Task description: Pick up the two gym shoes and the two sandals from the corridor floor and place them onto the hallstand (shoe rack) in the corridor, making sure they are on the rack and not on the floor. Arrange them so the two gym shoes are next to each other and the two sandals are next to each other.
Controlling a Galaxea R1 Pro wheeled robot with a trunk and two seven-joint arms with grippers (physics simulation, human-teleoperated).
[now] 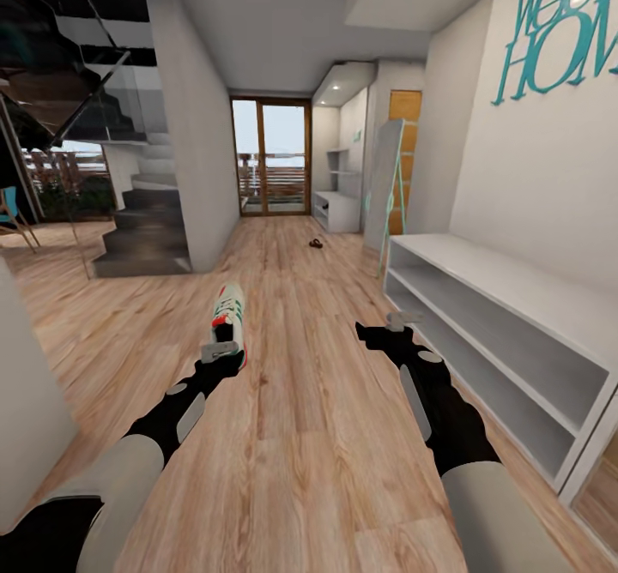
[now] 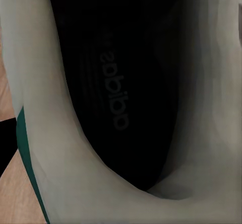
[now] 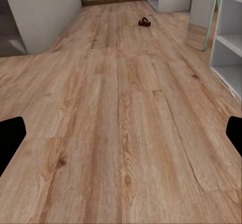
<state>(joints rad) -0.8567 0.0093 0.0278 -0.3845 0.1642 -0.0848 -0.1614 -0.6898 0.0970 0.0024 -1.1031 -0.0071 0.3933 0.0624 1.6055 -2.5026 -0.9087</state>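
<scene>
Left hand (image 1: 220, 352) is grasping one gym shoe (image 1: 230, 314) by its heel end, toe pointing away from the robot, carried above the corridor floor (image 1: 300, 436). Left wrist view is looking straight into the shoe: dark insole with faint printed lettering, pale smooth collar wall, a sliver of green trim at one edge.

Right hand (image 1: 403, 322) is hanging released, fingers spread, holding nothing; plank floor showing between them in the right wrist view.

Risks, as judged:
- A heel-only grip is leaving the long toe unsupported, so the shoe could be pivoting or sliding out during travel (the collar looks soft and smooth).
- The low white shelf bench (image 1: 515, 316) beside the right arm lacks upper shelves; mistaking it for the hallstand (image 1: 336, 204) far down the corridor would be misplacing the shoe.

A small dark sandal (image 1: 316, 244) is lying flat on the wood-grain planks, well ahead.
</scene>
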